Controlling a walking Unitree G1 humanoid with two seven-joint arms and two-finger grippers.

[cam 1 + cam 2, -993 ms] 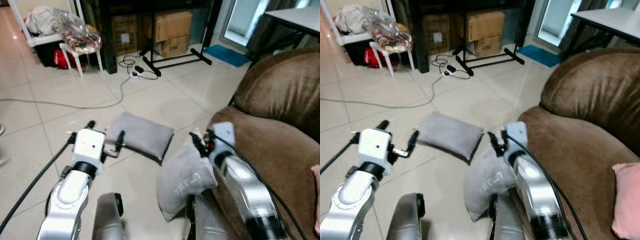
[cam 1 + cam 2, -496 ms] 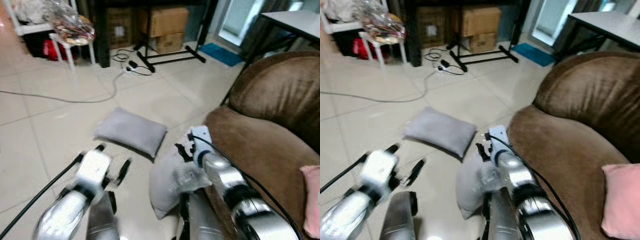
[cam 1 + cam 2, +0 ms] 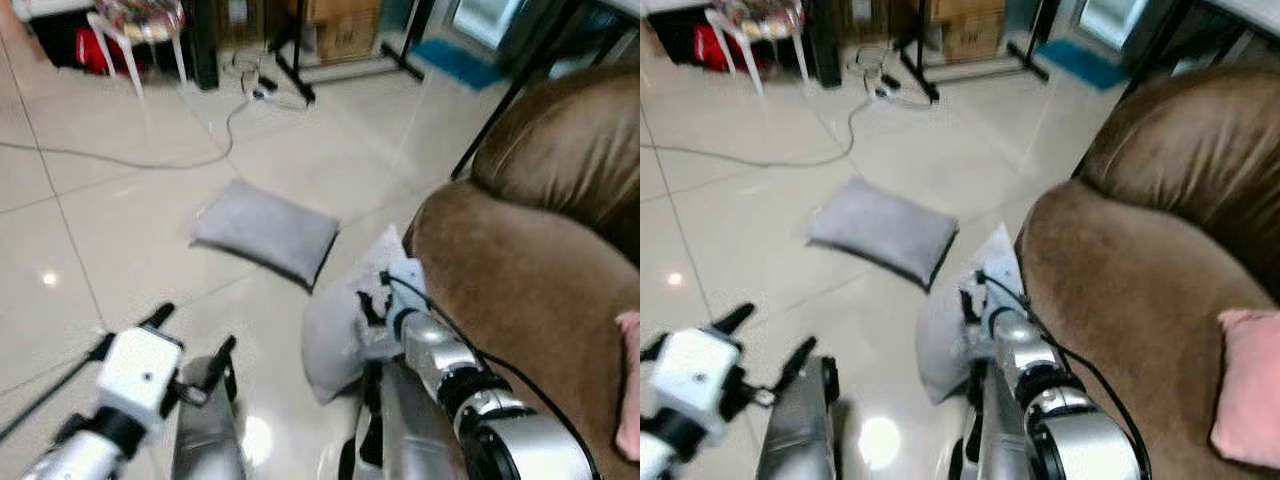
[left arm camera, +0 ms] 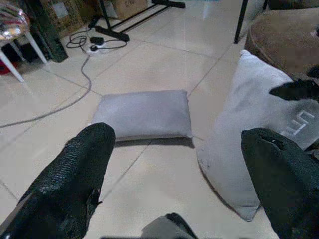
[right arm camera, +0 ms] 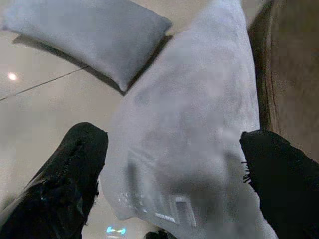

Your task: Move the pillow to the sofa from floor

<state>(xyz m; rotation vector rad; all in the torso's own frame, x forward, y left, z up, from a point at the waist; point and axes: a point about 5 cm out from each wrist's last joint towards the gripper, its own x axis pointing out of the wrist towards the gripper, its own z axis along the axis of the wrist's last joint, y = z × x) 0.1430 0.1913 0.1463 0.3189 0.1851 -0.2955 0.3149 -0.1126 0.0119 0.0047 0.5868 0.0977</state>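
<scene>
Upright pillow: a grey pillow (image 3: 345,325) stands on end on the floor (image 3: 120,240), its long axis near vertical, leaning against the front of the brown sofa (image 3: 520,290); printed lettering shows low on its face in the left wrist view
Flat pillow: a second grey pillow (image 3: 265,230) lies flat on the tiles, farther from the robot and just beside the upright one, long axis running left to right
Right gripper: the right gripper (image 5: 174,164) is at the upright pillow, its two fingers (image 5: 75,164) spread wide either side of the cloth; whether the pads touch it cannot be told
Left gripper: the left gripper (image 4: 174,164) hovers low over the floor with fingers (image 4: 79,169) spread apart, holding nothing; the flat pillow lies straight ahead between them, well apart
Key relation: the upright pillow sits directly along the right gripper's fingers and against the sofa, so the right arm is the nearer one; judged next need is to close across the pillow's thickness and lift up and to the right onto the seat
Sofa contents: a pink cushion (image 3: 1245,385) rests at the seat's far right; the seat part nearest the pillow is bare
Background: a cable (image 3: 150,160) trails over the floor, with cardboard boxes (image 3: 340,25) beyond
</scene>
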